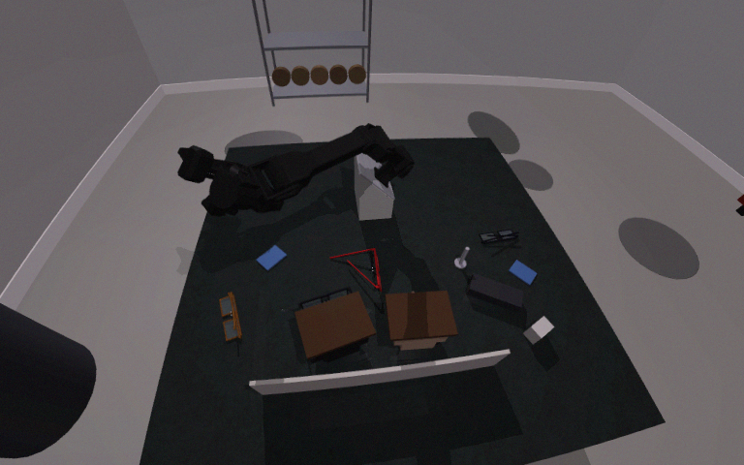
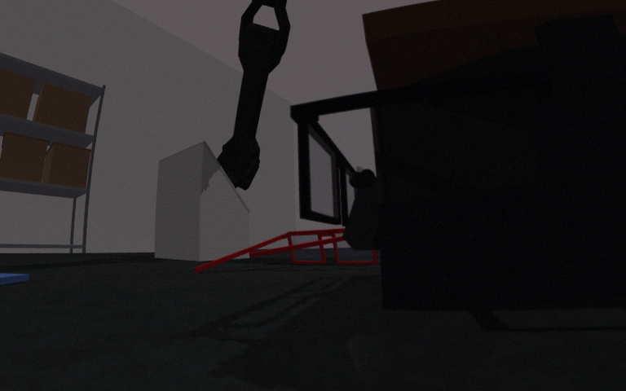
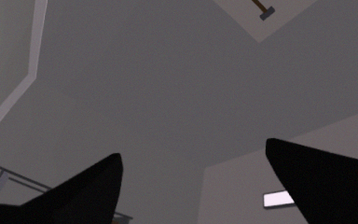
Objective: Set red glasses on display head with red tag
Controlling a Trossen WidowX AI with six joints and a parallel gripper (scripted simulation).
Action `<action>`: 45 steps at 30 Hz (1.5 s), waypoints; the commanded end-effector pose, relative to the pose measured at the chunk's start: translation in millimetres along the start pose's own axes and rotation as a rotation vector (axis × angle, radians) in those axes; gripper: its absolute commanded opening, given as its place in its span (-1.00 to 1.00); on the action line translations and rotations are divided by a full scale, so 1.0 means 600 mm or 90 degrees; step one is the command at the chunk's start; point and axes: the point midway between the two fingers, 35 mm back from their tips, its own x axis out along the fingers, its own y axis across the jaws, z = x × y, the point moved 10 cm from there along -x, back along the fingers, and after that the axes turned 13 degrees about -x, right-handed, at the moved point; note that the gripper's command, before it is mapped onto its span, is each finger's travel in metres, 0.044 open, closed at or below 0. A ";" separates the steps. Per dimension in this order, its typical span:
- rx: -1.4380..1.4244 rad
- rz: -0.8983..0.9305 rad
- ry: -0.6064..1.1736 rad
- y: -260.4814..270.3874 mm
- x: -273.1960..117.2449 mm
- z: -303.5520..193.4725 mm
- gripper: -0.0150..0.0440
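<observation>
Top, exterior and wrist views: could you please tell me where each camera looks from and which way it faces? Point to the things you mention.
Top: high above the table (image 1: 581,351), facing steeply down; the arm (image 1: 307,164) (image 2: 251,98) shows.
Exterior: low, near tabletop height, facing across it; part of the arm shows.
Wrist: on the arm, facing the walls; the claw's (image 3: 193,148) two fingers show.
Top and exterior share the red glasses (image 1: 378,274) (image 2: 291,247).

Grey walls (image 1: 548,38) (image 2: 184,115) (image 3: 140,93), pale skirting (image 1: 493,79) (image 3: 34,42); metal shelf rack (image 1: 315,47) (image 2: 87,212) holds brown items; bright light panel (image 3: 277,199), dim room.
</observation>
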 end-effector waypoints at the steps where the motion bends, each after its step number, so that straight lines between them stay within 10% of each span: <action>1: 0.000 0.000 0.000 0.000 0.000 0.000 0.95; 8: 0.000 0.000 0.000 0.000 0.000 0.000 1.00; 17: 0.019 0.003 -0.282 0.054 -0.104 0.034 0.20; 22: 0.028 0.064 -0.454 0.108 -0.175 0.047 0.19; 45: 0.031 0.723 -0.851 0.433 -0.404 -0.014 0.19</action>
